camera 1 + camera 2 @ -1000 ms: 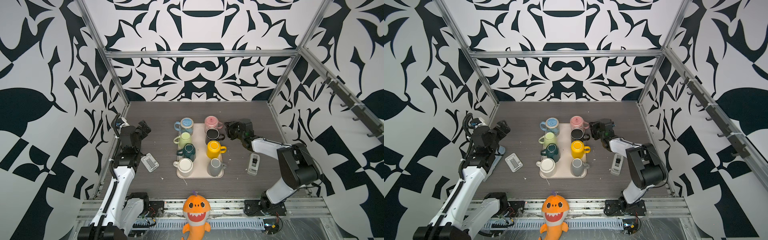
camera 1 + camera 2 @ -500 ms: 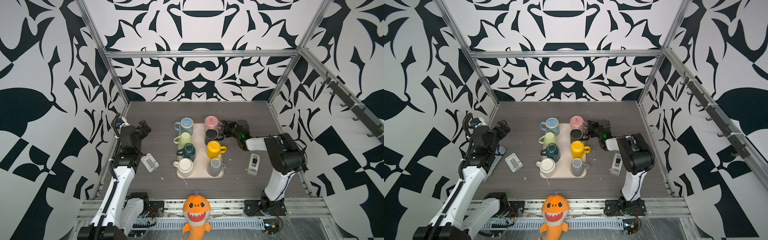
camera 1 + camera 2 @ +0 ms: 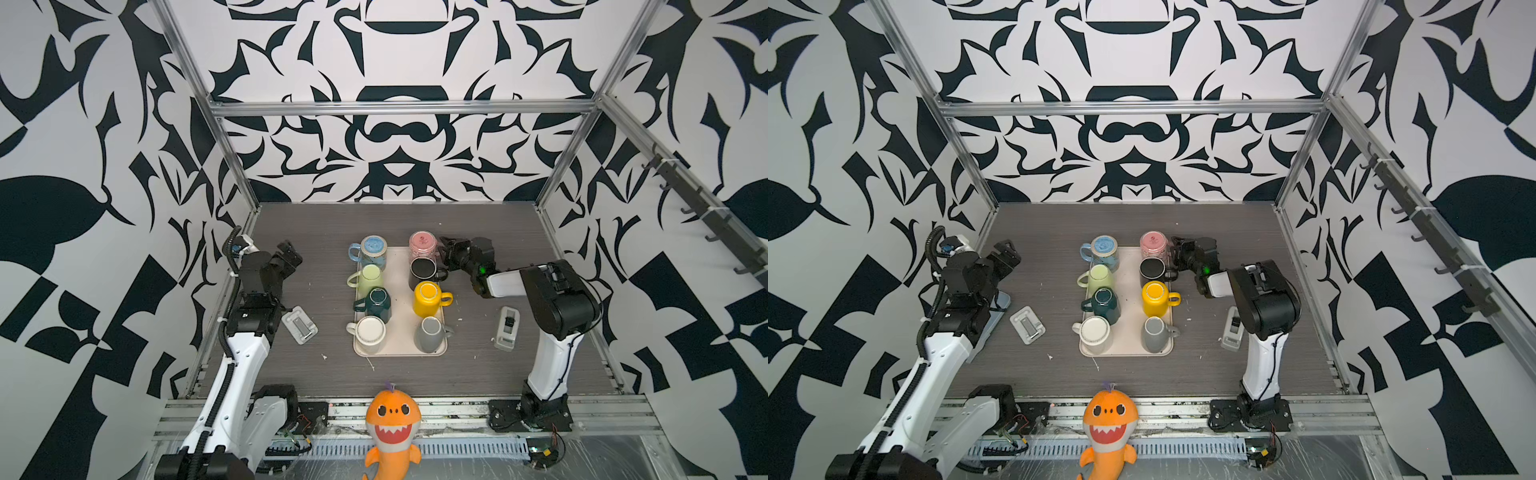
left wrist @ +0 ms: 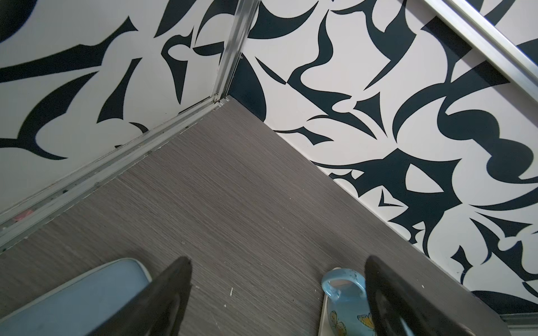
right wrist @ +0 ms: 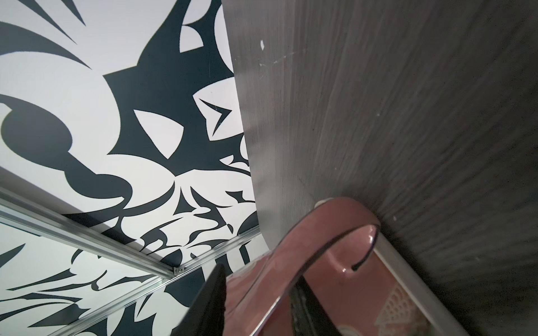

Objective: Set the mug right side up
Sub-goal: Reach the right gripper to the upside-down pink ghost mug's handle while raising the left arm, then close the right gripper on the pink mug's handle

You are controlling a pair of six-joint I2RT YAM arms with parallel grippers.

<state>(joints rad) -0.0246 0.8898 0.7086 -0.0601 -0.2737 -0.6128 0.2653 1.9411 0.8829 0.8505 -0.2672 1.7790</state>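
Handle (image 5: 314, 232) of inverted pink mug (image 3: 422, 245), tray's (image 3: 401, 320) 1 o'clock corner, between right gripper's fingers, not yet pinched; lift and flip apparently outstanding; left gripper (image 3: 293, 254) spread, 9 o'clock.

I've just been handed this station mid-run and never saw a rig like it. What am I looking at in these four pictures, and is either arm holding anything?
Two robot arms stand at the near edge of the table, each ending in a two-fingered hand. The top views come from two cameras overhead; the other two come from cameras on the arms' wrists. On the table, a tray carries eight mugs in two rows of four. Small grey gadgets lie either side of it, and an orange shark toy sits in front. The left hand is open and empty. The right hand is at the pink mug at the tray's far end; its wrist view shows its fingers either side of the handle, not yet closed on it.
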